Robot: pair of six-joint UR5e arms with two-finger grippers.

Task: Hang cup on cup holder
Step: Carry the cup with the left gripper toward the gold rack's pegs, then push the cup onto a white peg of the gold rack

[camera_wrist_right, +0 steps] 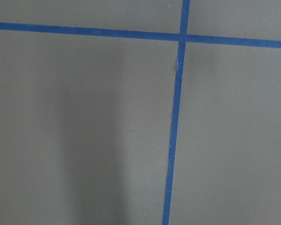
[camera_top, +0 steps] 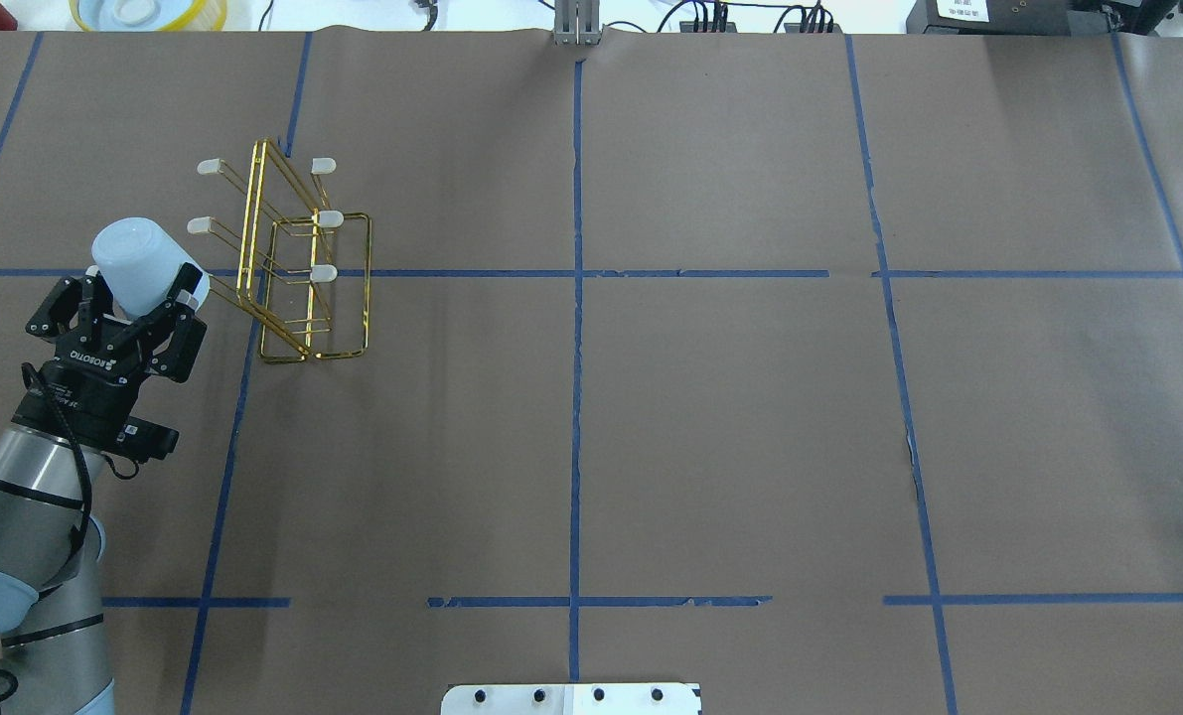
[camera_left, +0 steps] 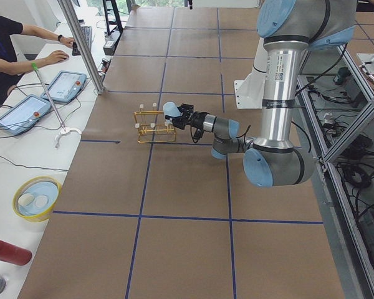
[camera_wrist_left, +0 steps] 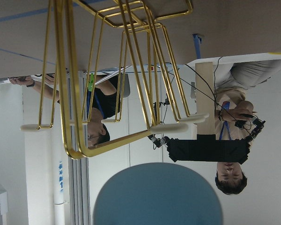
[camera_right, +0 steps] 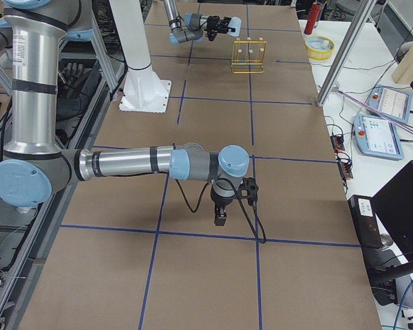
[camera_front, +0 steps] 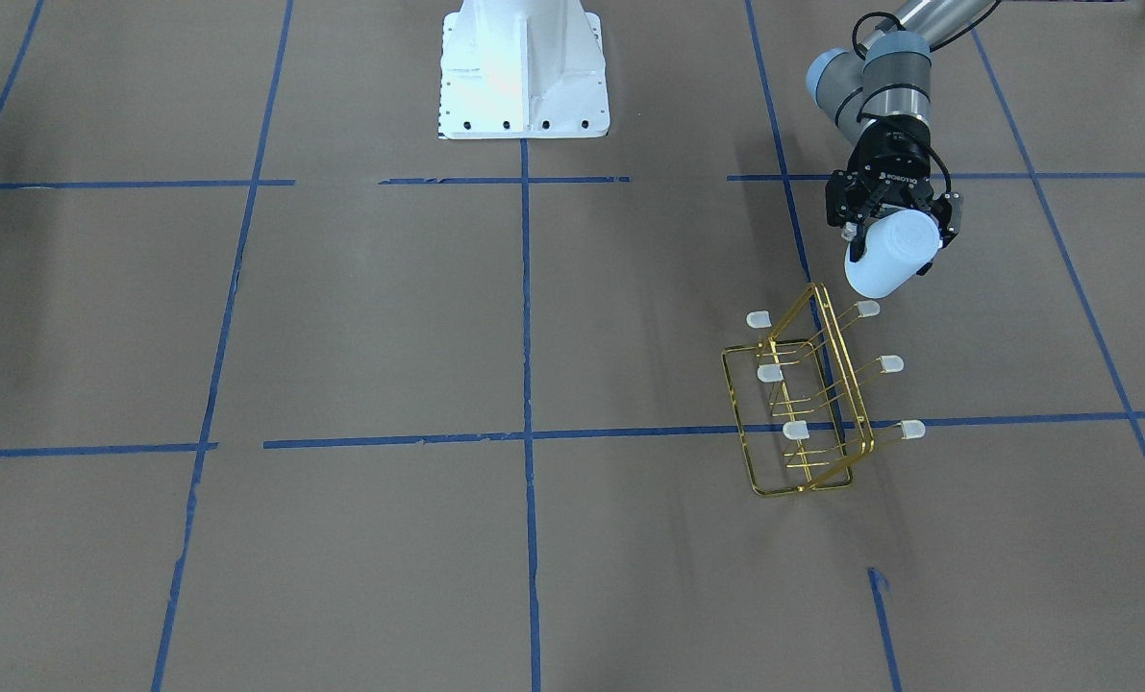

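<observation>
Though the cup (camera_top: 139, 248), left in the overhead view, looks light, thin and slick, the left gripper (camera_top: 141, 288) clamps its sides; harder squeezing could buckle it.

A wide table covered in matt brown paper (camera_top: 710, 437) takes up most of the room in view. Strips of blue tape (camera_top: 576, 397) divide it into large rectangles. Ahead of the jaws of the left gripper (camera_top: 144, 283), past the table's far edge, runs a long white bench (camera_left: 25, 156). A silver metal post (camera_left: 81, 45) stands at that edge. The light is even, leaving only soft shadows on the paper.
</observation>
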